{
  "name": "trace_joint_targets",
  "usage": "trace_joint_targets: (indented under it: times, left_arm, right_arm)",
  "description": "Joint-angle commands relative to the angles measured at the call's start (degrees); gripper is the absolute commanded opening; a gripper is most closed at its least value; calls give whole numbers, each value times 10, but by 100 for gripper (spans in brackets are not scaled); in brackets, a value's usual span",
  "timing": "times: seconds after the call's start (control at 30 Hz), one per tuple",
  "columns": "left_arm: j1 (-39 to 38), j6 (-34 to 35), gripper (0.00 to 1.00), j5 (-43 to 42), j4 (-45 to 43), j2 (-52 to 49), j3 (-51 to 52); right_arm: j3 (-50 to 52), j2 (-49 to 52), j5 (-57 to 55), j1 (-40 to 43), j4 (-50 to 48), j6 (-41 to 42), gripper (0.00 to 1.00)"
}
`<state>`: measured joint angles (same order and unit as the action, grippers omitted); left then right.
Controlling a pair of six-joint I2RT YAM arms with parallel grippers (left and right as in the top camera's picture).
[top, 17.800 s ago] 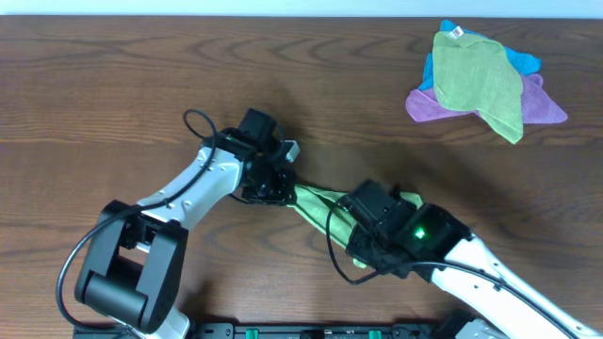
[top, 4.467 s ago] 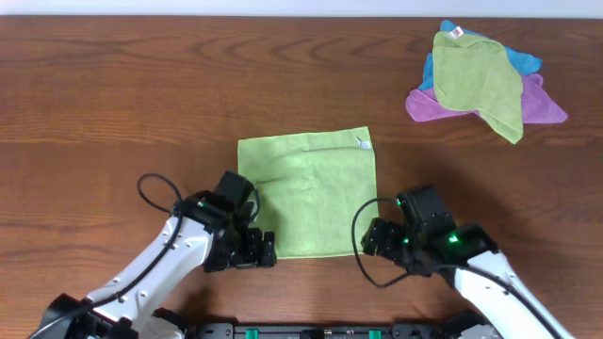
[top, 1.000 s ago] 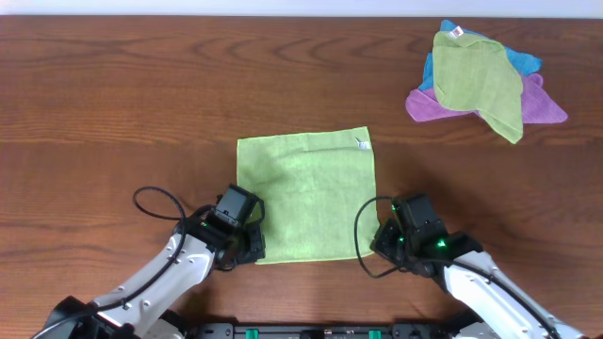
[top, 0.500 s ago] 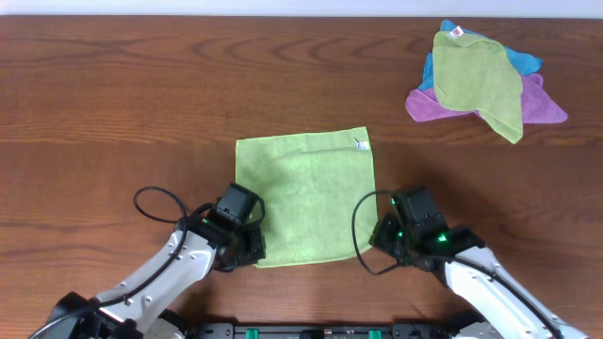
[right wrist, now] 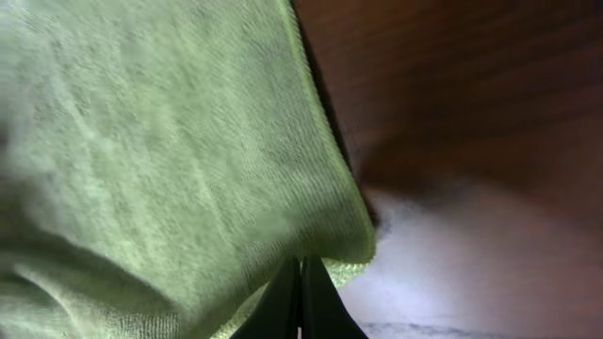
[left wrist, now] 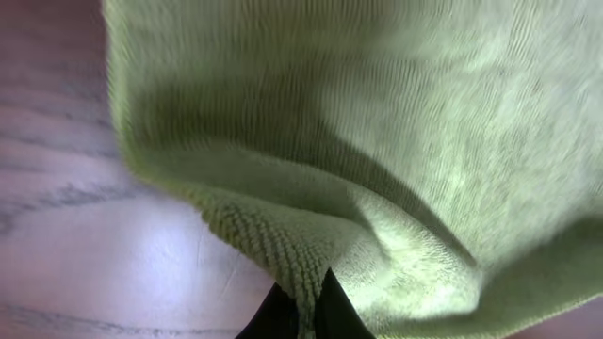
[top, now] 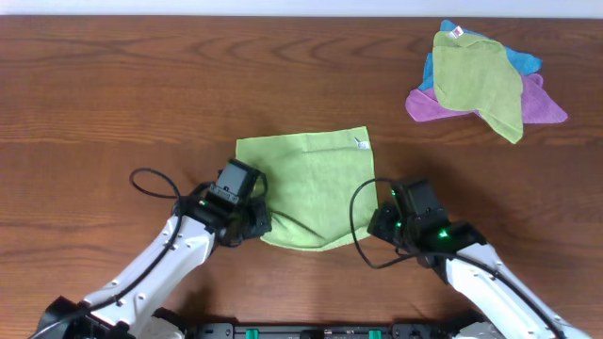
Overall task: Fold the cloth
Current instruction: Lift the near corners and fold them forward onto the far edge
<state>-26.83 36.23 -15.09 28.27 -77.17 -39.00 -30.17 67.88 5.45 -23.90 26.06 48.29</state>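
Note:
A light green cloth (top: pixel 306 184) lies on the wooden table, its far edge flat and its near edge lifted and sagging in the middle. My left gripper (top: pixel 256 222) is shut on the cloth's near left corner, seen close in the left wrist view (left wrist: pixel 311 259). My right gripper (top: pixel 377 224) is shut on the near right corner, which shows in the right wrist view (right wrist: pixel 320 235). Both corners are held a little above the table. A small white tag (top: pixel 359 144) shows at the far right corner.
A pile of cloths (top: pixel 480 80), green, blue and purple, lies at the far right of the table. Black cables loop beside each arm near the table's front edge.
Both grippers have closed on the near corners and moved them up and away from me. The near edge has left the table and now sags between the grippers.

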Motion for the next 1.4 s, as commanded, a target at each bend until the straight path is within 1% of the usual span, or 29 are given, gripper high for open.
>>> trace_joint_targets:
  times: [0.0, 0.17, 0.53, 0.63, 0.77, 0.9, 1.07, 1.13, 1.2, 1.37]
  left_arm:
    - [18, 2, 6, 11, 6, -4, -13]
    - [22, 0, 6, 23, 3, -4, -13]
    - [22, -1, 6, 64, -53, -4, -14]
    - [22, -3, 6, 68, -67, -4, -14]
    - [22, -2, 6, 96, -83, -4, -14]
    - [22, -3, 7, 130, -103, -5, -14]
    - [22, -15, 10, 134, -153, -33, -14]
    - [22, -15, 11, 122, -173, -56, -14]
    - [22, -15, 10, 111, -183, -70, -14]
    - [26, -16, 12, 116, -188, -89, -14]
  right_arm:
    - [-24, 2, -12, -5, -2, -30, 1]
    - [-47, 2, -28, -5, -6, -47, 1]
    - [-51, 8, -59, -5, -81, -108, 1]
    - [-51, 12, -72, -5, -113, -139, 1]
    - [-51, 18, -98, -4, -138, -148, 1]
    - [-51, 31, -100, -4, -165, -158, 1]
    - [-51, 57, -100, -3, -195, -172, 1]
    - [-51, 71, -100, -3, -208, -176, 1]
    - [-51, 78, -100, -3, -216, -176, 1]
    - [-51, 91, -102, -3, -247, -184, 1]
